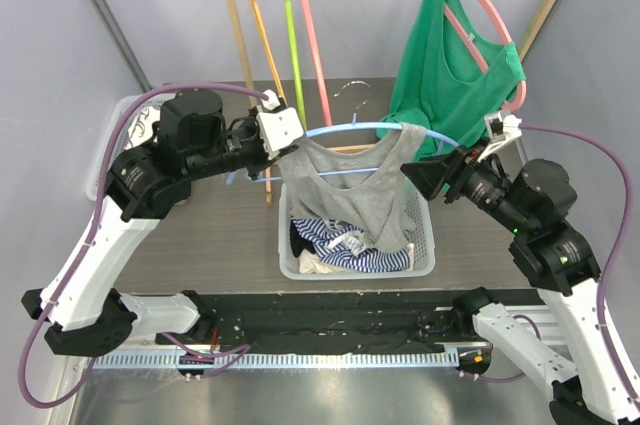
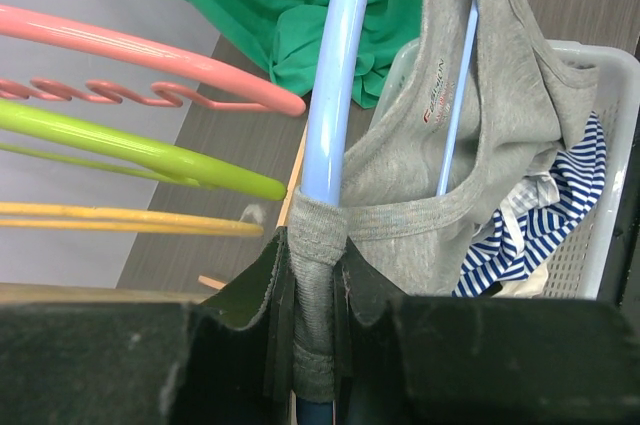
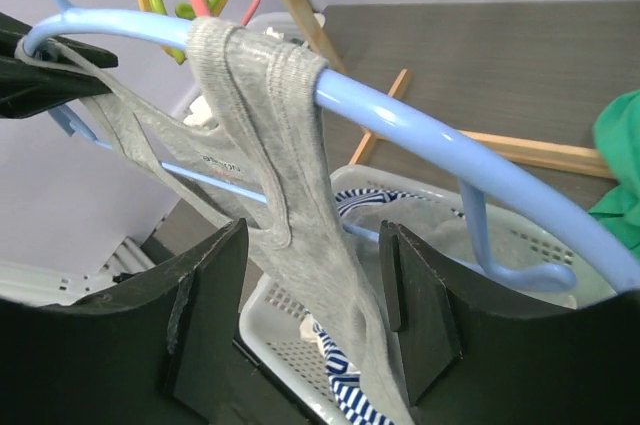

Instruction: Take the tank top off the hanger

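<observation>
Two dark fingers (image 2: 250, 295) of the left gripper (image 2: 317, 280) are pressed together on one shoulder strap of the grey tank top (image 1: 355, 190). The end of the pale blue hanger (image 2: 338, 75) is caught in the same pinch, and its arm runs straight up and away from the jaws in the left wrist view. Just past this gripper the strap widens into the neckline, where a small printed label shows, and the rest of the garment drapes down toward the white basket (image 1: 428, 245) below. Across from it, at the hanger's other end, the right gripper (image 3: 312, 295) is spread, its fingers (image 3: 205, 315) standing either side of the other strap without closing on it. That strap is looped over the hanger arm just above and ahead of those fingers; whether cloth brushes a pad I cannot tell. Beneath both grippers the basket holds a blue-and-white striped piece (image 1: 352, 257) among other clothes. Beyond the right gripper a green top (image 1: 450, 65) hangs on a pink hanger (image 1: 521, 90) from the wooden rack (image 1: 234, 20). Beyond the left gripper three spare hangers (image 1: 291, 45), yellow, green and pink, hang from the same rail.
</observation>
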`<action>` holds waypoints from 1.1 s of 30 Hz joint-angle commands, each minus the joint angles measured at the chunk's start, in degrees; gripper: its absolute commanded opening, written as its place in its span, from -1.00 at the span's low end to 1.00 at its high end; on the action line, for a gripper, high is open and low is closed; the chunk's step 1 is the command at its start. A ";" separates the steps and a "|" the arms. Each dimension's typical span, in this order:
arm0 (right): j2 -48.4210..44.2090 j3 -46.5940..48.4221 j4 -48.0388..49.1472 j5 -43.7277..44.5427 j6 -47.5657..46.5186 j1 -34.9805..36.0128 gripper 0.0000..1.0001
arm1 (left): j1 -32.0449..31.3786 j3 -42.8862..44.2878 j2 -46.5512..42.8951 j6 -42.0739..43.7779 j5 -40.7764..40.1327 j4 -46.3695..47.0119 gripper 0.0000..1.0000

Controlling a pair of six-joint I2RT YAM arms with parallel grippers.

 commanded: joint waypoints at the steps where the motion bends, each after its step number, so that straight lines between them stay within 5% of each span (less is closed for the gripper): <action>1: 0.04 -0.63 10.58 -2.98 4.29 -0.07 0.26 | 0.57 0.66 -2.01 -1.16 1.14 5.12 -0.99; 8: 2.15 -0.63 13.57 -4.12 5.70 -0.07 0.08 | 0.66 0.23 -1.93 -1.16 1.84 4.85 -0.99; 25: 2.07 -1.69 16.03 -2.81 5.79 -0.16 -0.98 | 1.01 0.49 -2.10 -1.42 3.60 4.24 -1.00; 29: -0.21 2.95 10.95 3.77 2.19 -0.07 -0.98 | 1.10 -0.47 -2.63 -0.64 3.25 4.06 -1.00; 33: -1.28 6.74 2.43 20.95 1.30 -0.07 -0.98 | 1.19 -2.23 -3.42 0.68 2.28 3.97 -1.00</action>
